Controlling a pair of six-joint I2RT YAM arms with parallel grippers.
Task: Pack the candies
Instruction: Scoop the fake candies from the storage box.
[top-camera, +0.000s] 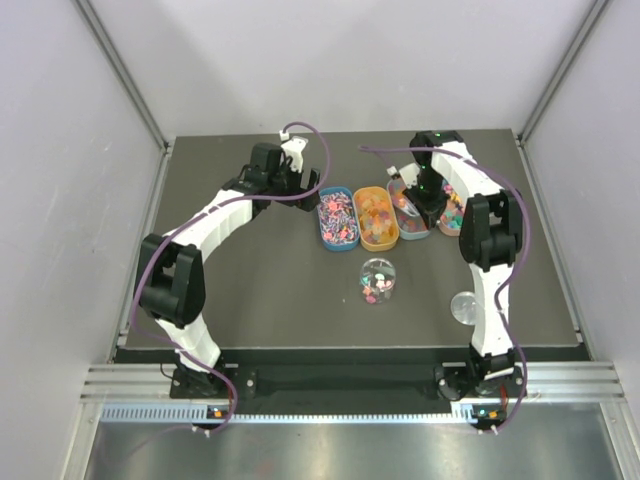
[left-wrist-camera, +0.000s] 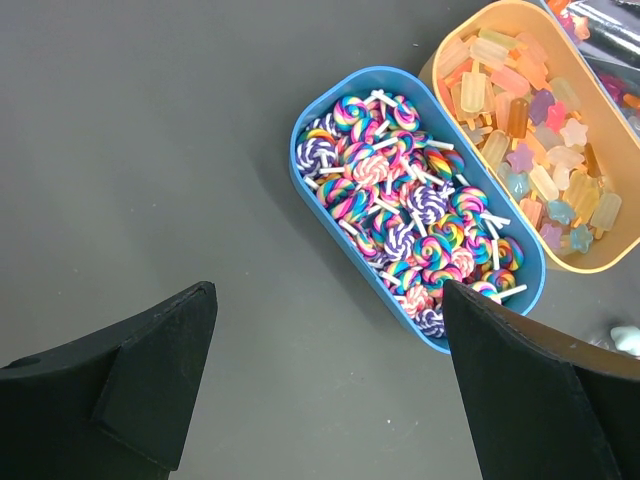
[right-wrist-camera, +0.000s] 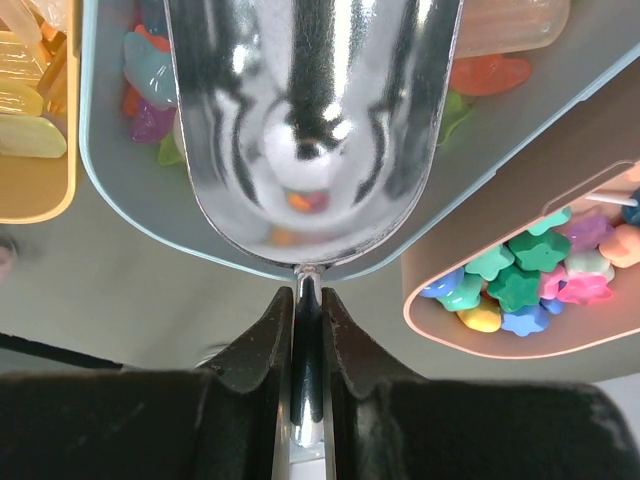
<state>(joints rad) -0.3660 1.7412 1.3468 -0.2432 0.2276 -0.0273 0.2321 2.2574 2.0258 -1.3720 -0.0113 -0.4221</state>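
The candies fill four oval trays in a row: swirl lollipops (left-wrist-camera: 410, 200) in the blue tray (top-camera: 338, 218), pale gummies (left-wrist-camera: 530, 140) in the orange tray (top-camera: 378, 217), mixed pieces (right-wrist-camera: 150, 90) in the light blue tray (right-wrist-camera: 120, 190), and stars (right-wrist-camera: 520, 280) in the pink tray (right-wrist-camera: 470, 330). My right gripper (right-wrist-camera: 308, 295) is shut on the handle of a metal scoop (right-wrist-camera: 310, 130), whose bowl sits over the light blue tray and looks empty. My left gripper (left-wrist-camera: 330, 380) is open and empty above bare table, left of the blue tray.
A clear round jar (top-camera: 377, 280) with a few candies in it lies in front of the trays. Its clear lid (top-camera: 464, 306) lies to the right, beside the right arm. The dark table (top-camera: 250, 300) ends at grey walls on three sides.
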